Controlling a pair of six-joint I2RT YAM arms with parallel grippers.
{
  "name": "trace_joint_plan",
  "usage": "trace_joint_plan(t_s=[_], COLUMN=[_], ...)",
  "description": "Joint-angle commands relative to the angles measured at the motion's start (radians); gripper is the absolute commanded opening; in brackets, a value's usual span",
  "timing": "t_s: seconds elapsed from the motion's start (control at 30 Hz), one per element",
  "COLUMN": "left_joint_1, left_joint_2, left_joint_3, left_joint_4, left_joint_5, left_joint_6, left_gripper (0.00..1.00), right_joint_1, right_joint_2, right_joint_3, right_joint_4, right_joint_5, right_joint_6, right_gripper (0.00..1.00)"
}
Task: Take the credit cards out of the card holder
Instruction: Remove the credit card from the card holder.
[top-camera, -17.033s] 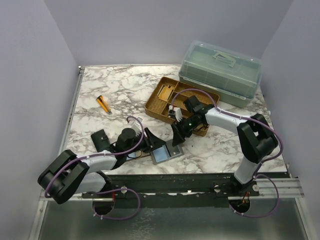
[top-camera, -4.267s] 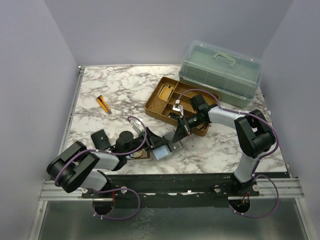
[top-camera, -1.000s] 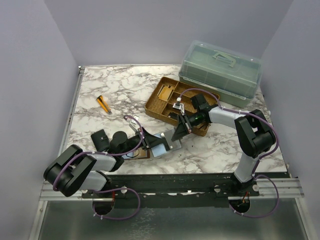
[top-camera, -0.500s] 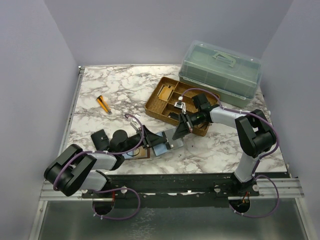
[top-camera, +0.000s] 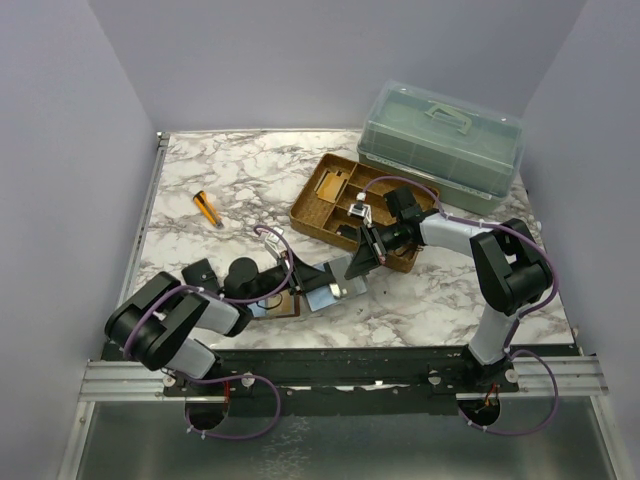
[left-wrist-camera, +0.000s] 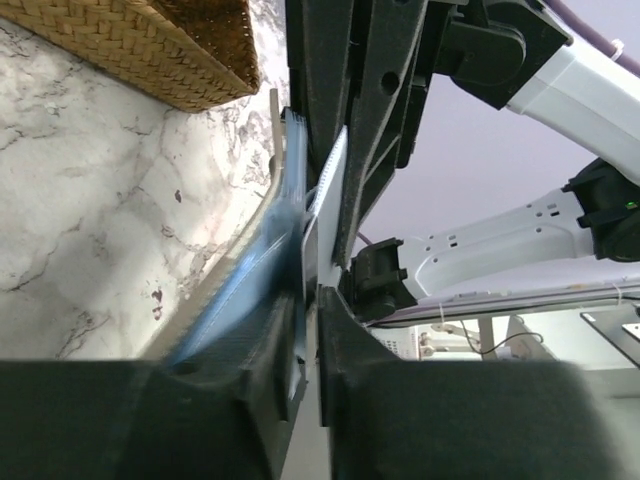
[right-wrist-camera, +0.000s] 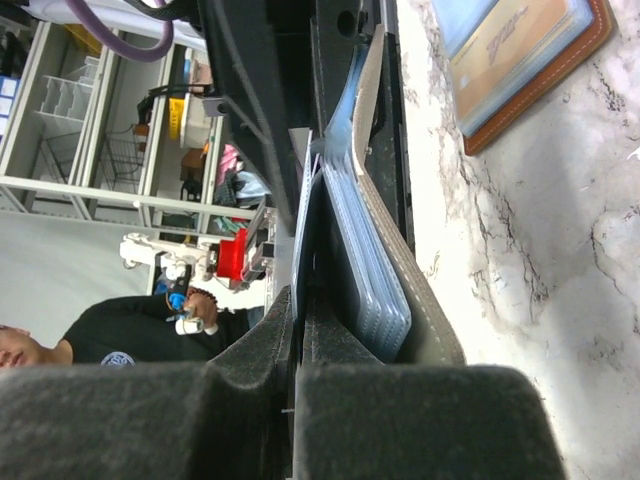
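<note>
1. The marble worktop (top-camera: 240, 180) carries everything, and both arms reach in from its near edge.
2. A grey-green translucent storage box (top-camera: 440, 145) with a lid handle stands at the far right corner.
3. A brown woven tray (top-camera: 312, 222) with compartments lies just near and left of the box.
4. The right hand (top-camera: 362, 258) reaches left from the tray's near edge. Its fingers are pressed together on a thin leaf of the blue-grey folder (top-camera: 325, 292), holding that dark panel up on edge.
5. The left hand (top-camera: 300, 285) meets the folder from the left. In the left wrist view its fingers (left-wrist-camera: 285, 345) stand close on either side of the blue panel's edge. I cannot tell whether they pinch it.
6. The folder sits near the middle of the worktop, between the two hands. One panel is low and the other is raised.
7. The card holder (right-wrist-camera: 520, 50), reddish-brown leather, lies open and flat just left of the folder, partly under the left arm. Its blue and tan-orange panels face up.
8. A small black case (top-camera: 200, 275) lies left of the card holder.
9. An orange-and-black utility knife lies apart at the far left.
</note>
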Motion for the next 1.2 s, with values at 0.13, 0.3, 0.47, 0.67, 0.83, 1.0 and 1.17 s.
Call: trace_joint_plan(t_s=[0.13, 0.3, 0.47, 0.67, 0.83, 1.0, 1.17], left_joint_1=[0.004, 0.028, 0.052, 0.055, 0.061, 0.086, 0.11], left_joint_2=[0.058, 0.031, -0.01, -0.024, -0.04, -0.096, -0.199], left_joint_3=[0.011, -0.035, -0.075, -0.086, -0.097, -0.117, -0.136], left_joint_4=[0.078, 0.076, 0.072, 0.067, 0.064, 0.024, -0.126], left_joint_5=[0.04, 0.046, 0.056, 0.066, 0.073, 0.085, 0.086], left_joint_6=[0.008, 0.032, 0.034, 0.034, 0.034, 0.038, 0.072], left_gripper=[0.0, 0.0, 0.0, 0.0, 0.0, 0.0, 0.0], right_joint_1=[0.003, 0.001, -0.001, -0.001, -0.001, -0.007, -0.009], right_joint_2=[0.005, -0.008, -0.002, -0.004, -0.007, -0.01, -0.026], right_joint_3=[-0.005, -0.002, 0.001, 0.0, 0.002, 0.002, 0.002], right_joint_4=[0.01, -0.014, -0.025, -0.041, -0.059, -0.08, -0.101], right_joint_5=[-0.084, -0.063, -0.049, -0.018, 0.026, 0.057, 0.085], right_joint_6=[0.005, -0.023, -0.034, -0.051, -0.072, -0.097, -0.126], right_gripper=[0.0, 0.0, 0.0, 0.0, 0.0, 0.0, 0.0])
